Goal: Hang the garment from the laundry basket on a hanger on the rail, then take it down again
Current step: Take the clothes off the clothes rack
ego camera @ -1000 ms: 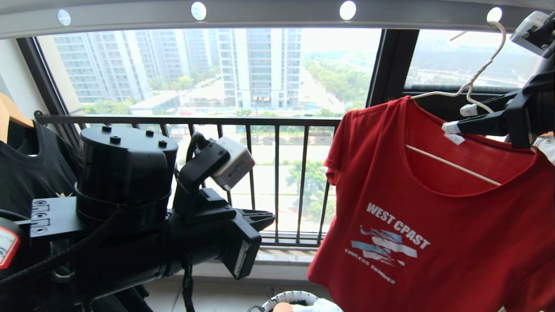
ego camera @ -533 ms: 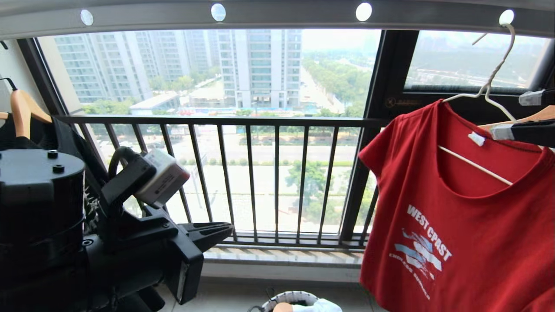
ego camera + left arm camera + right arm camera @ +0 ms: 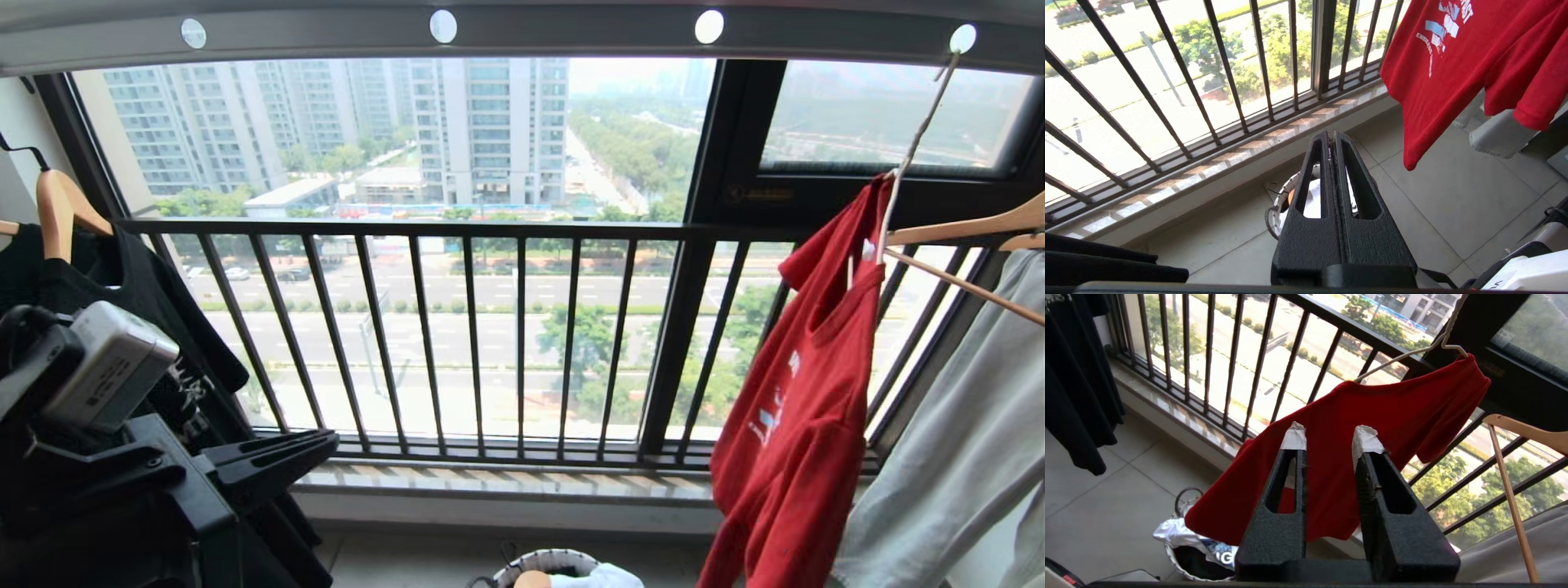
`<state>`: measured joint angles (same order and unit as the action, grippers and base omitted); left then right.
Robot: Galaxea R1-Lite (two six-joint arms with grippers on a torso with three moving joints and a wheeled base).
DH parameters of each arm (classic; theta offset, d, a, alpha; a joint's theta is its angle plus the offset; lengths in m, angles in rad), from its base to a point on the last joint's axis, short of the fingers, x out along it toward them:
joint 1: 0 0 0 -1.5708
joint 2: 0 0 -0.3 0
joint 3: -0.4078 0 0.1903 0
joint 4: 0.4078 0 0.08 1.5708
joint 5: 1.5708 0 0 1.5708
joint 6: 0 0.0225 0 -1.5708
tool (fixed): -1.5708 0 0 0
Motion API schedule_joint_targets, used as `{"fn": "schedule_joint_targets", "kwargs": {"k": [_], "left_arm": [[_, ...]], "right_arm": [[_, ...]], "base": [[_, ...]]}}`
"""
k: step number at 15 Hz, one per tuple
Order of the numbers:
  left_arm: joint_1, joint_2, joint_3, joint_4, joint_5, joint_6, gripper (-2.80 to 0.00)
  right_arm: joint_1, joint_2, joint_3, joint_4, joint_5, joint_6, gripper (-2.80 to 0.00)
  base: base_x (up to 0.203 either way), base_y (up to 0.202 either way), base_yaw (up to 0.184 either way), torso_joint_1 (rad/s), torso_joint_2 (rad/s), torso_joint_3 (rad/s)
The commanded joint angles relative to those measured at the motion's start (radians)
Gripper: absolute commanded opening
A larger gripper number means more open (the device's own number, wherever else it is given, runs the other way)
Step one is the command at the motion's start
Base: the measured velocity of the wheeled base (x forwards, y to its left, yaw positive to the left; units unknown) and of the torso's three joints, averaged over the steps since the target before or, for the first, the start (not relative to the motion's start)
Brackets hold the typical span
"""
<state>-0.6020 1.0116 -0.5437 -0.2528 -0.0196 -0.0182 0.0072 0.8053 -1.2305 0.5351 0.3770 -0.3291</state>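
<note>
The red garment [image 3: 796, 416] hangs on the pale wire hanger [image 3: 906, 155], whose long hook sits in one of the round holes of the grey rail [image 3: 571, 28], the hole nearest the rail's right end. Seen from the head, the shirt is turned almost edge-on, so only a sliver of its white lettering shows; from the left wrist view the print and hem are plain, hanging free above the tiled floor [image 3: 1453, 192]. Neither gripper touches it.

The left gripper [image 3: 1334, 141] sits low and well to the left of the garment, pointing toward the black window railing [image 3: 490, 343]; its two black fingers are pressed together with nothing between them. The right gripper [image 3: 1329, 443] is outside the head view; its wrist camera shows its white-taped fingertips [image 3: 1294, 437] standing apart, aimed at the garment's red cloth, and they look clear of the fabric, though the overlap makes that hard to confirm.

The laundry basket [image 3: 555, 563] stands on the floor below the railing, down and to the left of the garment, with white cloth [image 3: 600, 578] and something orange in it. Just right of the garment a wooden hanger [image 3: 971, 224] carries a pale grey garment [image 3: 947, 457]. Far to the left of it, a black T-shirt [image 3: 122, 286] hangs on another wooden hanger [image 3: 57, 208].
</note>
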Motion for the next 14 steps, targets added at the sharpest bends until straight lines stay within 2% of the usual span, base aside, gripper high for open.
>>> {"fn": "schedule_joint_targets", "kwargs": {"k": [1,3,5,6,8,11,14], "left_arm": [[0.119,-0.087,0.029,-0.004,0.002,0.017,-2.8],[0.29,-0.187,0.056,-0.006,-0.007,0.049,-2.8],[0.454,-0.373,0.083,0.0,-0.048,0.068,-2.8],[0.503,-0.459,0.092,0.011,-0.064,0.073,-2.8],[0.56,-0.612,0.093,0.102,-0.086,0.075,-2.8],[0.594,-0.797,0.113,0.297,-0.094,0.059,-2.8],[0.609,-0.937,0.266,0.345,-0.055,0.055,-2.8]], "right_arm": [[0.001,-0.123,0.01,0.037,0.004,0.086,-2.8],[0.002,-0.186,0.023,0.066,0.013,0.179,-2.8],[0.002,-0.258,0.057,0.112,0.03,0.212,-2.8],[0.004,-0.294,0.071,0.137,0.037,0.229,-2.8],[0.013,-0.36,0.089,0.217,0.06,0.244,-2.8],[0.03,-0.467,0.118,0.309,0.066,0.246,-2.8],[0.025,-0.581,0.221,0.321,0.059,0.248,-2.8]], "base": [[0.0,0.0,0.0,0.0,0.0,0.0],[0.0,0.0,0.0,0.0,0.0,0.0],[0.0,0.0,0.0,0.0,0.0,0.0],[0.0,0.0,0.0,0.0,0.0,0.0],[0.0,0.0,0.0,0.0,0.0,0.0],[0.0,0.0,0.0,0.0,0.0,0.0],[0.0,0.0,0.0,0.0,0.0,0.0]]}}
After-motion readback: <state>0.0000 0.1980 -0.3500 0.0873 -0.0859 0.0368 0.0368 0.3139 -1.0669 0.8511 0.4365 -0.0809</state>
